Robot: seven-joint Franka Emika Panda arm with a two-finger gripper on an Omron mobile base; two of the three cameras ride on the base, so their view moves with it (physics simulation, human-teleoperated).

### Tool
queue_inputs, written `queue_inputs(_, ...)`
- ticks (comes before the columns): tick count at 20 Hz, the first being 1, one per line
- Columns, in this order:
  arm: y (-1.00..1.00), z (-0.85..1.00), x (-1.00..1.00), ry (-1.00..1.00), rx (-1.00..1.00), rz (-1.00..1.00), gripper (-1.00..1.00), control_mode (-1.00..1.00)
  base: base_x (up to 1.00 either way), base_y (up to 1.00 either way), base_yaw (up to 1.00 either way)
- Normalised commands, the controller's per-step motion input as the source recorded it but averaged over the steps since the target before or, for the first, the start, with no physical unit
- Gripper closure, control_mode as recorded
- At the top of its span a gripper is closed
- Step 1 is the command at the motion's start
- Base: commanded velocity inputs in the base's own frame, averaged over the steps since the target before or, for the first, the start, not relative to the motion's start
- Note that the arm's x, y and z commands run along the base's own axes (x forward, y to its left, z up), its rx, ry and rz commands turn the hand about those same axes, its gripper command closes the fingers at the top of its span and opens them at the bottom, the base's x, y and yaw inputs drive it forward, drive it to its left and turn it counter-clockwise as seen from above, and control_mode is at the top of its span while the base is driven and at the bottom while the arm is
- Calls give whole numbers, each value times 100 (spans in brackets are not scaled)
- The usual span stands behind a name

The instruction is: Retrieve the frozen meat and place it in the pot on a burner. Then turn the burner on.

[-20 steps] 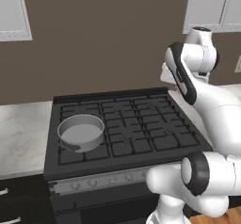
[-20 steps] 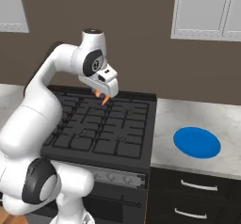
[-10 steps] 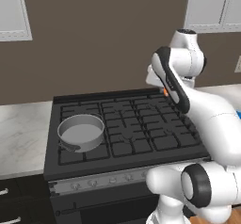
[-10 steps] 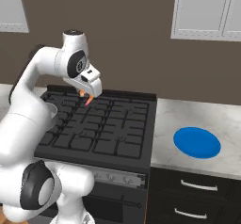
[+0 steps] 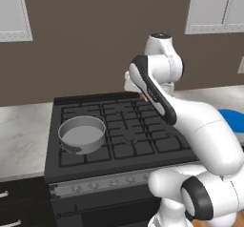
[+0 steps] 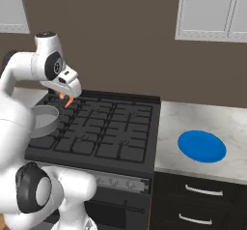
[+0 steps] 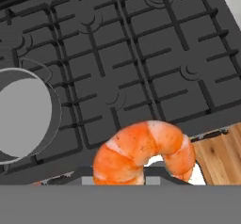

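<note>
I have the gripper [image 6: 67,97] closed narrow on the frozen meat [image 6: 68,100], a small orange curled piece that hangs from the fingers above the near middle part of the black gas range [image 6: 103,127]. From the hand camera the frozen meat [image 7: 143,153] sits close at the bottom, with the grates below it. The pot [image 5: 81,134] stands on the near left burner [image 5: 71,155], grey inside with nothing in it, its short dark handle toward the near edge. On the marble counter [image 6: 202,122] to the right of the range lies a flat blue plate [image 6: 201,146].
</note>
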Motion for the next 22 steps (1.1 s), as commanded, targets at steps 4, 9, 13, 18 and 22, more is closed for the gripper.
queue_inputs(4,81,0,16,9,-5,12,100,-100,0,0,0)
queue_inputs(9,80,0,25,10,-2,8,100,-100,0,0,0)
queue_inputs(13,74,0,26,6,-1,5,100,-100,0,0,0)
queue_inputs(18,69,-10,20,7,-1,4,100,-100,0,0,0)
queue_inputs(22,70,-31,14,4,-4,3,100,-100,0,0,0)
